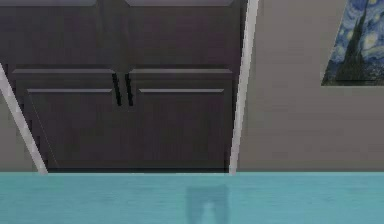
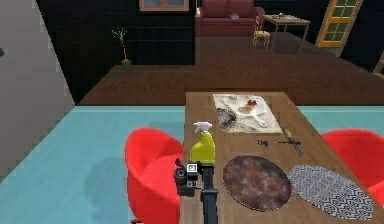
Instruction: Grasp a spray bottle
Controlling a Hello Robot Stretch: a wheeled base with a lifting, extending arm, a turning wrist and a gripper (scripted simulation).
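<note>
In your arm side view the spray bottle [image 2: 203, 146], yellow with a pale trigger head, stands upright on the wooden table [image 2: 300, 120], close to the table's left edge. The arm [image 2: 210, 203] rises from the bottom edge as a dark bar. The gripper [image 2: 183, 178] sits at its far end, just below the bottle in the picture and near the table's edge by the near red chair [image 2: 150, 165]. From this angle you cannot tell whether it touches the bottle, nor whether it holds anything. Also on the table you have 2 round mats, a dark brown one [image 2: 257, 181] and a grey patterned one [image 2: 325, 189], plus a pale rectangular mat [image 2: 246, 110] with what may be dishes on it (too small to name). A 2nd red chair [image 2: 357, 152] sits at the table's right. Beyond, a red sofa [image 2: 230, 17] stands against the dark wall, with a potted plant [image 2: 124, 52] to its left. Your forward view faces dark double doors [image 1: 125, 90] in a grey wall [image 1: 290, 120], with a painting [image 1: 358, 42] at upper right and teal floor [image 1: 100, 198] below.
</note>
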